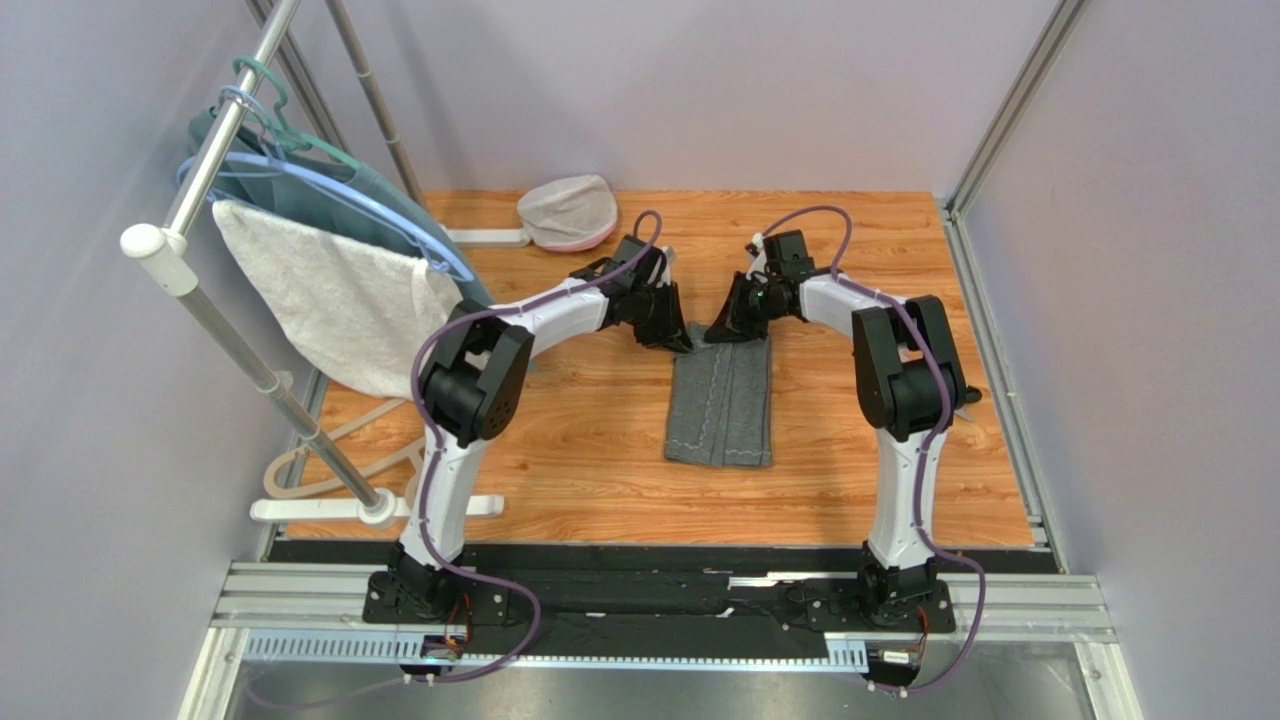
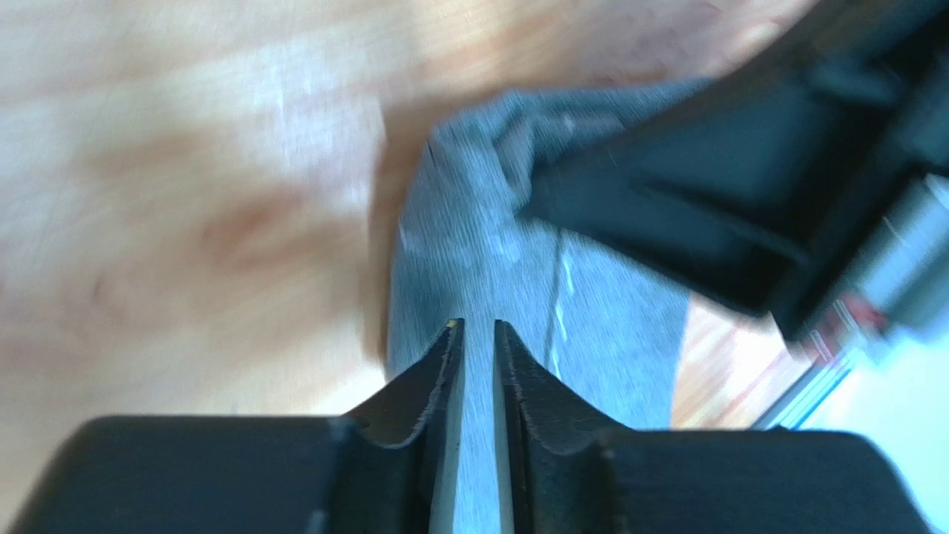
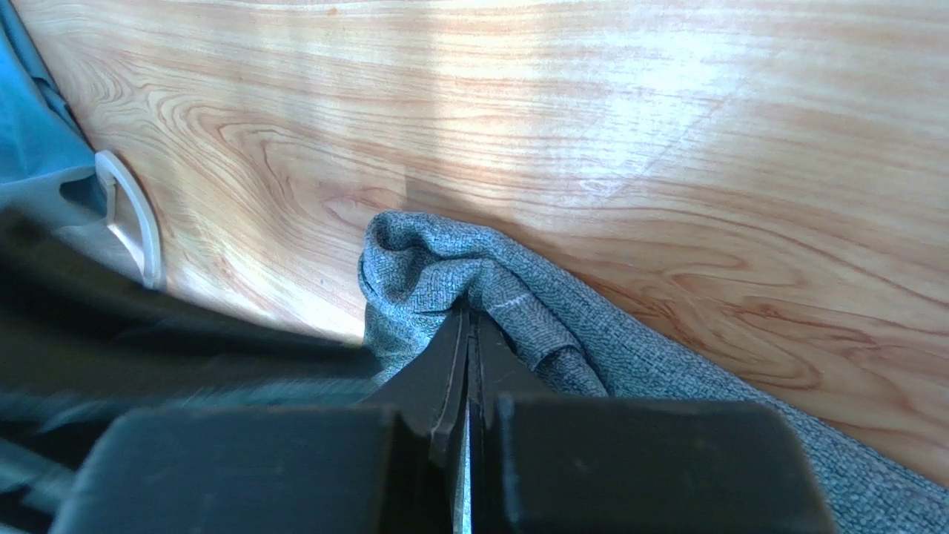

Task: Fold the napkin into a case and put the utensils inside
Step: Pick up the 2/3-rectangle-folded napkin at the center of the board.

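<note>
**NAPKIN FOLDED TO A STRIP, BOTH PINCERS AT ITS FAR END**

**Top view.** The napkin point(image 1: 721, 402) lies as a narrow folded strip at the middle of the counter point(image 1: 571, 450), its long side running away from the arm bases. The left pincer point(image 1: 679, 330) and right pincer point(image 1: 736, 324) meet close together at its far end.

A rack point(image 1: 226, 323) stands along the left edge. It carries a white towel point(image 1: 338, 293), a teal garment point(image 1: 413, 210) and pale blue hangers point(image 1: 301, 158). The towel overhangs the counter's left part, well apart from the napkin. A pale dome point(image 1: 568, 210) sits at the far edge, near the left arm's wrist.

The counter is orange wood grain. Grey walls enclose three sides, and a metal rail point(image 1: 1037, 608) runs along the near edge.

**Left wrist view (blurred).** The left pincer point(image 2: 477, 334) is nearly shut, its fingers narrowly parted over the napkin point(image 2: 490, 267). The right pincer point(image 2: 735, 189) crowds in just beside it, at the cloth's bunched corner.

**Right wrist view.** The right pincer point(image 3: 468, 317) is clenched on a bunched fold of the napkin point(image 3: 535, 300), which rests on the counter point(image 3: 668, 134). The garment point(image 3: 22, 100) and a white curved piece point(image 3: 128, 217) show at the left edge. A dark blur in front of them cannot be identified.
</note>
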Tool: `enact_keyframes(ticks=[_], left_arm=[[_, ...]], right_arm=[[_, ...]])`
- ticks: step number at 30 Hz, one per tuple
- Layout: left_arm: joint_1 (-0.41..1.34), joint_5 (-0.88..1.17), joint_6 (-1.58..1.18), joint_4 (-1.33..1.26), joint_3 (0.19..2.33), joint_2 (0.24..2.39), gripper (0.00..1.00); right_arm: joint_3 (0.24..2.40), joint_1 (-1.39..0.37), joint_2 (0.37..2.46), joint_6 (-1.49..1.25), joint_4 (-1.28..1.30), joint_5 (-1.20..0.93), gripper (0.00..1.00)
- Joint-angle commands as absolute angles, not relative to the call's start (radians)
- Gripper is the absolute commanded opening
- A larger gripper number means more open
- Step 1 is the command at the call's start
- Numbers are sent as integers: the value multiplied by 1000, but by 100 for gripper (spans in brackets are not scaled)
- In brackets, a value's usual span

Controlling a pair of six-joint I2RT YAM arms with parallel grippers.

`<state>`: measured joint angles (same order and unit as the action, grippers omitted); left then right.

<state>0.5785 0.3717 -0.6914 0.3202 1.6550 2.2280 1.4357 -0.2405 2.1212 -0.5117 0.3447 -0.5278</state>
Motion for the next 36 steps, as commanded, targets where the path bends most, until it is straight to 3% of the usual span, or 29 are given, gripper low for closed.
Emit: enact_keyframes(ticks=[1,4,9,12,16,20,23,36], left_arm=[[591,334,-652,316,1602,2020,25],[621,328,-627,330,1568,1951,27],[695,377,-638,235,1493,1920,28],[721,362,-638,239,1557,1988,20],[753,266,-623,230,1661,2083,10],[759,192,-640,245,1759,2180,6],[756,137,-647,308,1856,2259,5],[724,114,-773,386,1999,2430,1]], right_arm=[[1492,-238,2073,-466,403,-474,0],[1509,-238,2013,-456,481,-447,5],[1421,-236,1827,-442,589,-336,34],[1290,-216,1731,-471,563,-272,40],[1175,-183,1706,-492,492,-296,35],[1154,-183,1744,-483,446,-330,10],[1157,-183,1782,-488,416,-344,1],[1150,-175,1861,-497,367,-354,0]])
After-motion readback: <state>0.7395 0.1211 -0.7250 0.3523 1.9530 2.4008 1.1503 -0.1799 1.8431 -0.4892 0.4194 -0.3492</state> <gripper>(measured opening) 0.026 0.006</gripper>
